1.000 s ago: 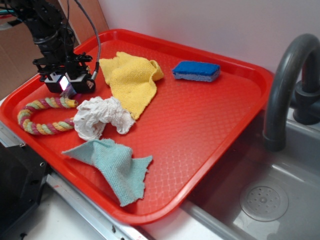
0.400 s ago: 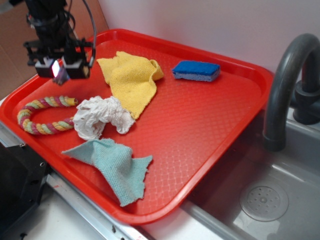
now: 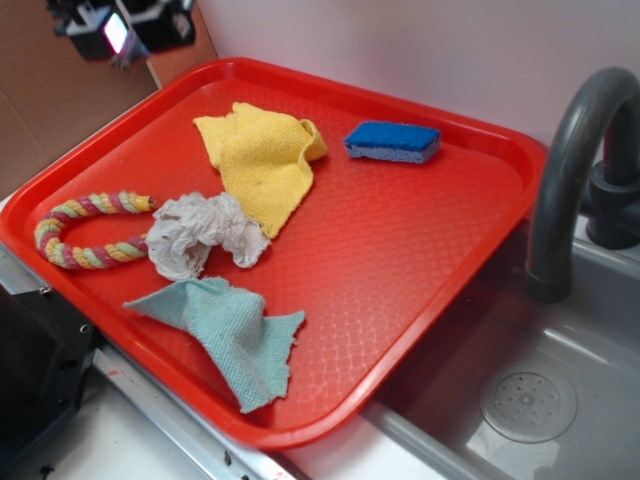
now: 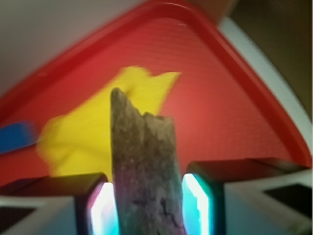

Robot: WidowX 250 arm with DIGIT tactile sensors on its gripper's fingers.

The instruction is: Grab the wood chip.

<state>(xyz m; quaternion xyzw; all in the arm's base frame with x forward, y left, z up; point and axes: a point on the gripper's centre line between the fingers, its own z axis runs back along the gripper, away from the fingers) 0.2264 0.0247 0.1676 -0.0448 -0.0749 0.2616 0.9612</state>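
Note:
The wood chip is a rough grey-brown sliver with a pointed tip, standing upright between my two glowing pads in the wrist view. My gripper is shut on it. In the exterior view the gripper hangs high at the top left, well above the red tray's far left corner, with a small sliver of the chip showing under it. Most of the arm is out of frame.
On the tray lie a yellow cloth, a crumpled white cloth, a teal cloth, a braided rope toy and a blue sponge. A grey faucet and sink are at the right.
My gripper has risen from just above the tray by the rope toy to the top left corner of the view, carrying the wood chip up with it.

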